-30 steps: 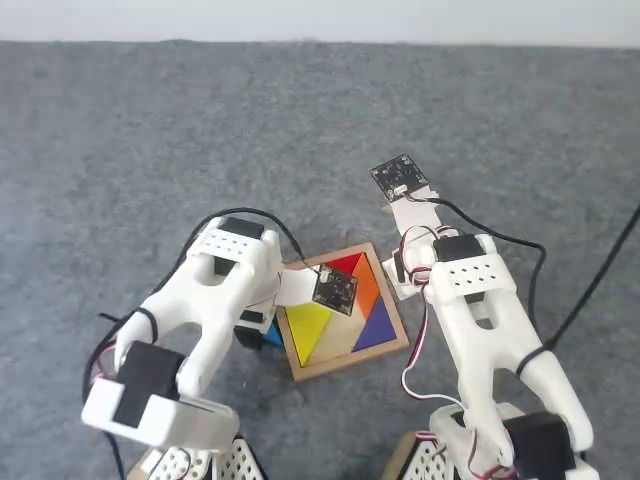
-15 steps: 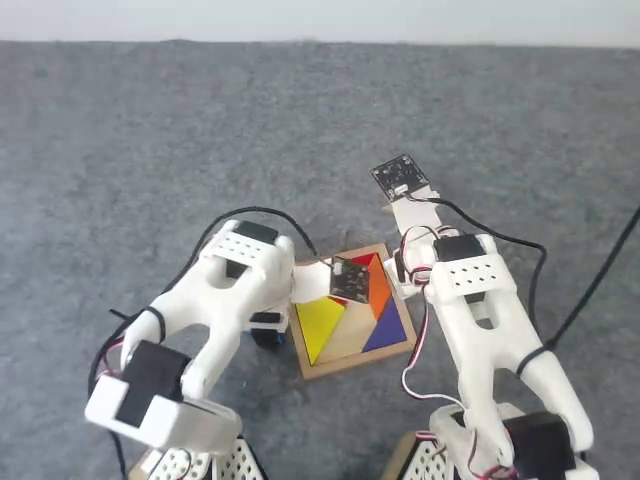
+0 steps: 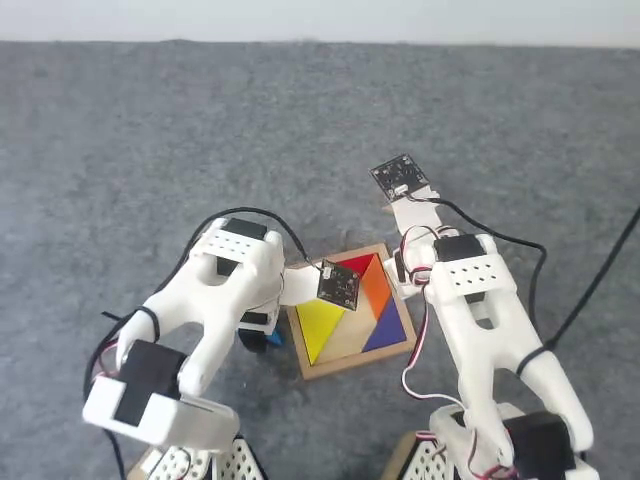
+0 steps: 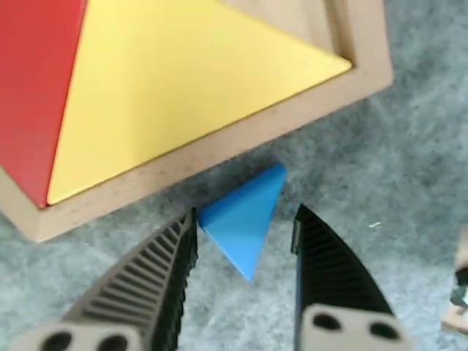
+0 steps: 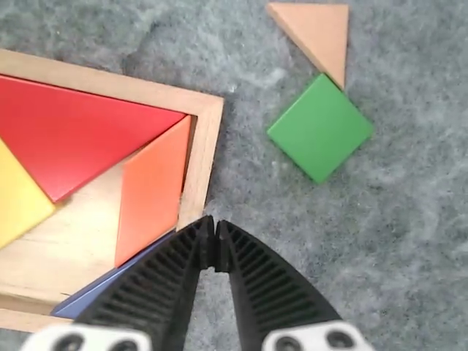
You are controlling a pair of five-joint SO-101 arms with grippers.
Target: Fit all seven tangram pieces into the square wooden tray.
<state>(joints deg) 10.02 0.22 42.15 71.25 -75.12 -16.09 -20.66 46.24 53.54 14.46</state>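
Left gripper (image 4: 246,216) is drawn back a little off the wooden tray (image 4: 241,135) since half a second ago, jaws spread around the blue triangle (image 4: 241,225), which lies on the grey tabletop (image 4: 417,110) just outside the tray's rim. Right gripper (image 5: 216,223) is held beside the tray, jaws pressed together, empty.

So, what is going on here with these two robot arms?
Two arms are filling a wooden tray with tangram pieces. Four pieces lie in it: red triangle, yellow triangle, orange piece, purple triangle. The left gripper is open around a blue triangle on the carpet beside the tray's rim. The right gripper is shut and empty, by the tray's other side. A green square and a tan triangle lie on the carpet.
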